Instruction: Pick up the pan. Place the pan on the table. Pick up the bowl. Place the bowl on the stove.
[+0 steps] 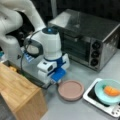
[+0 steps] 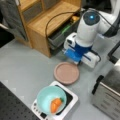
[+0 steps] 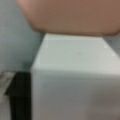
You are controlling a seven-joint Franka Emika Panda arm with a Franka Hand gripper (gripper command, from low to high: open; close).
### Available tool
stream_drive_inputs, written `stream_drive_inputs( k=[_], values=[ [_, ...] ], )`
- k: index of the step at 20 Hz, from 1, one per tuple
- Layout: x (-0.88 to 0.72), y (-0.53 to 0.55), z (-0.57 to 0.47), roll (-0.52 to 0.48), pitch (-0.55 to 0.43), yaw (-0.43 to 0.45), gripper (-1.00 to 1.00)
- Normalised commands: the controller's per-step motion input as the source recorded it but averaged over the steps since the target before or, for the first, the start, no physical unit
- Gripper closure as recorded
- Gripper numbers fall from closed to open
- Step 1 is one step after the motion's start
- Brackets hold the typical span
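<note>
The pinkish-brown pan lies flat on the grey table in both front views. My gripper is low at the pan's rim, on the side toward the arm, its fingertips hidden under the blue and white hand. The wrist view is filled by the pan's white stub handle, with the pan above it and a dark finger against the handle's left side. The teal bowl with an orange food piece sits on the white stove.
A big steel toaster oven stands beyond the pan and stove. A light wooden shelf box stands close beside the arm. A black cable loops over the box.
</note>
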Motion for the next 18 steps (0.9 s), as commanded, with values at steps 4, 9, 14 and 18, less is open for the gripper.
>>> stream_drive_inputs(
  k=[4, 9, 14, 18],
  values=[
    [-0.01, -0.09, 0.33, 0.092, 0.054, 0.005, 1.0],
    [0.07, -0.1, 0.42, 0.129, 0.127, -0.05, 1.0],
    [0.19, -0.07, 0.39, 0.126, 0.173, -0.088, 1.0],
    [0.28, -0.05, 0.35, 0.119, 0.194, -0.098, 1.0]
  ],
)
